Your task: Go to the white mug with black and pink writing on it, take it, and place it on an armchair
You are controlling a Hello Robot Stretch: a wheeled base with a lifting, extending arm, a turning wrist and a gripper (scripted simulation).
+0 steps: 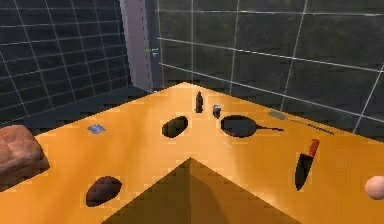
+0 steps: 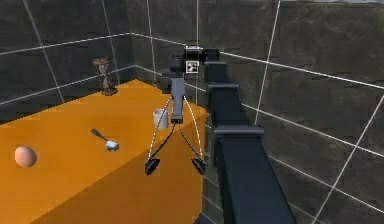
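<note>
White mug (image 2: 160,119) stands on the orange counter (image 2: 70,125) in the arm side view, at eleven o'clock from the gripper (image 2: 175,166); the gripper holds nothing. That view has a spoon (image 2: 103,140), while the forward view has a pan (image 1: 240,125) and knife (image 1: 305,165). Countertop with a spoon and an egg on it spreads at nine o'clock from the gripper, and the counter's edge runs beside the arm (image 2: 235,150) at three o'clock.

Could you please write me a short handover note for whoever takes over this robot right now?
End effector: out over the orange countertop; it holds nothing.
Small white mug-like thing: stands on the countertop close by the end effector.
Done: robot is at the counter, by the mug.
Left: lift the mug, drive to an armchair, set it down there.
</note>
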